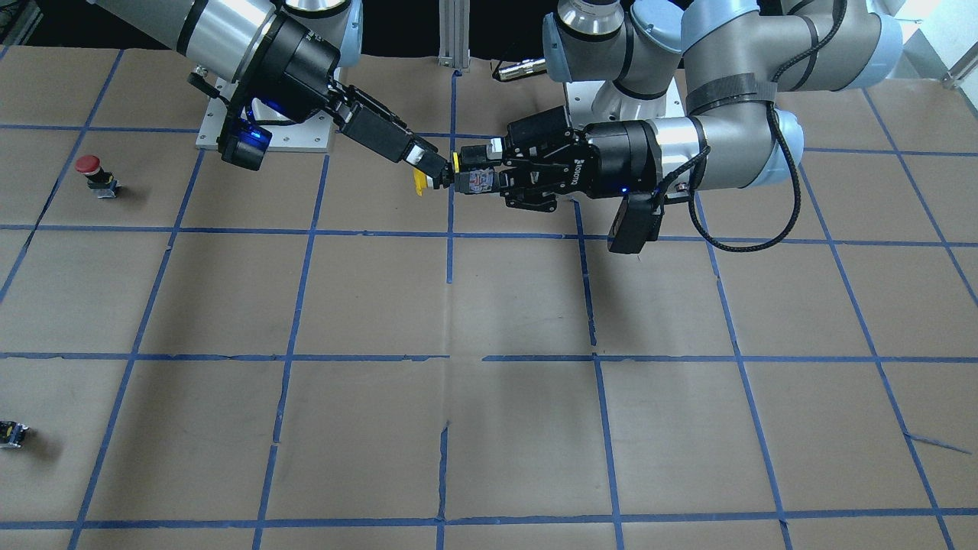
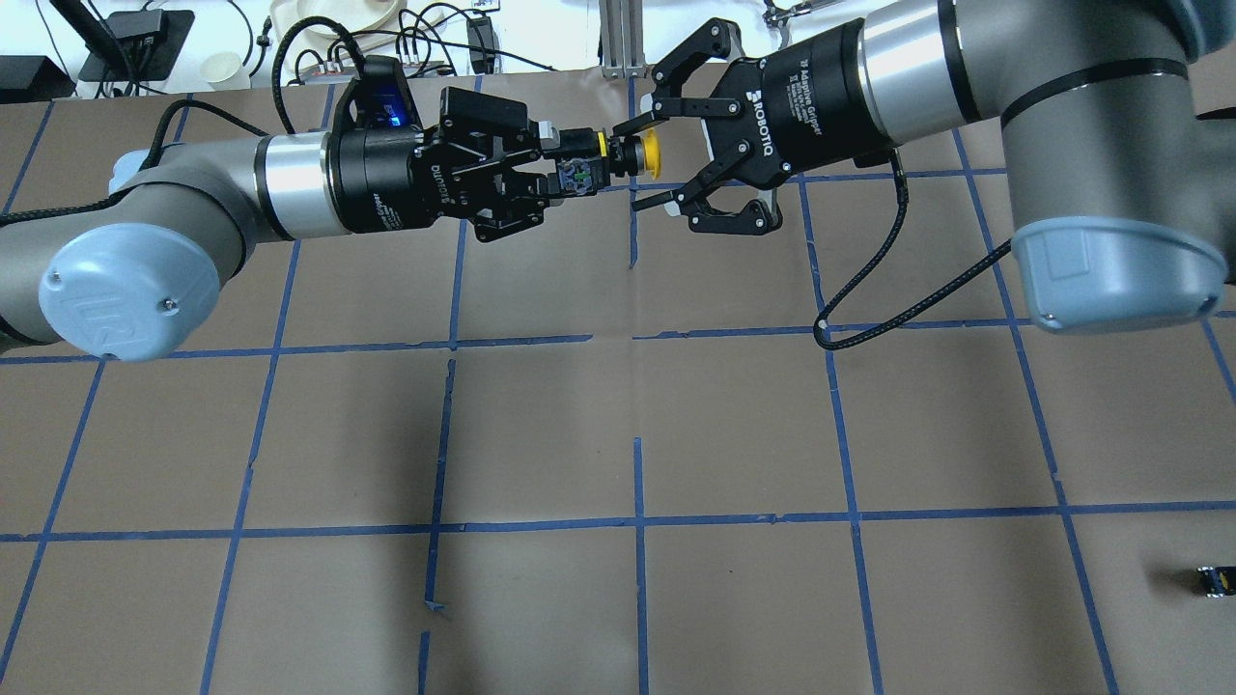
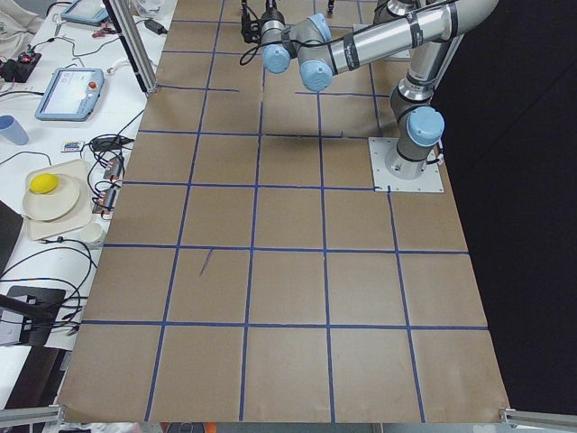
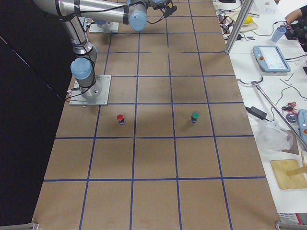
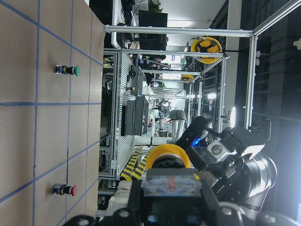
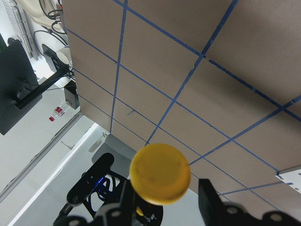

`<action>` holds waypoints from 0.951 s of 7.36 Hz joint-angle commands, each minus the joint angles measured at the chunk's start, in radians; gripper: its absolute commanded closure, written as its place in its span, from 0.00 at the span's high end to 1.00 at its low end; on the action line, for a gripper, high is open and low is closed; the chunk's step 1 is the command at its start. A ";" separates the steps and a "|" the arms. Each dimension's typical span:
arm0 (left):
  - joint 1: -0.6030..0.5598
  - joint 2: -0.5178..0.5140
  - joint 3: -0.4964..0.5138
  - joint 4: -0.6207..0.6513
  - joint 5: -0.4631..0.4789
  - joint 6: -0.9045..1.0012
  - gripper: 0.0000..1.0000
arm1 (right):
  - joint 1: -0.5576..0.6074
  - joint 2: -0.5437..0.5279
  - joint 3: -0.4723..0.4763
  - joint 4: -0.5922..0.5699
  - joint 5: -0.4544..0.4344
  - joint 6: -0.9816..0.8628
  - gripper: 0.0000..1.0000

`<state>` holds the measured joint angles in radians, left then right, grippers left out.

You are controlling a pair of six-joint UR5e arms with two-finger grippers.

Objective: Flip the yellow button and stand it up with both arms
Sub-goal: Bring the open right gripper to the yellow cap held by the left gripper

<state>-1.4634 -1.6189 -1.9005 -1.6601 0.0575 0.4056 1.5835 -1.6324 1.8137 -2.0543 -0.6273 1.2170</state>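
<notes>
Around yellow button [image 2: 654, 154], "ROBOTIQ"-lettered right claw [image 2: 628, 166]

Brown table [image 1: 527, 443] gridded with blue tape [image 1: 229, 357]; cluttered white side bench [image 3: 50, 135].

Robotics lab, blue-taped table [image 1: 535, 305], teach pendant [image 3: 70, 93], aluminium frame [image 5: 178, 31]

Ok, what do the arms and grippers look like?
The left arm and right arm are silver-grey tubes with light-blue joint caps. The left gripper and right gripper are black with Robotiq lettering. A black braided cable loops off each wrist.
</notes>
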 commanded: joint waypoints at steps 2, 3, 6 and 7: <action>0.000 0.002 0.000 0.000 -0.002 -0.001 0.01 | -0.002 -0.001 0.001 0.003 0.000 0.001 0.14; 0.000 0.002 0.000 0.000 -0.002 0.001 0.01 | -0.003 -0.001 0.001 0.003 0.000 0.002 0.13; 0.000 0.002 0.000 0.002 -0.001 -0.001 0.01 | -0.003 -0.003 0.001 0.003 0.000 0.002 0.09; 0.000 0.001 0.000 0.002 -0.001 0.001 0.01 | -0.005 -0.001 0.001 0.002 -0.002 -0.002 0.10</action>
<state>-1.4634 -1.6170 -1.9006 -1.6583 0.0586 0.4054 1.5798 -1.6344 1.8147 -2.0511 -0.6273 1.2186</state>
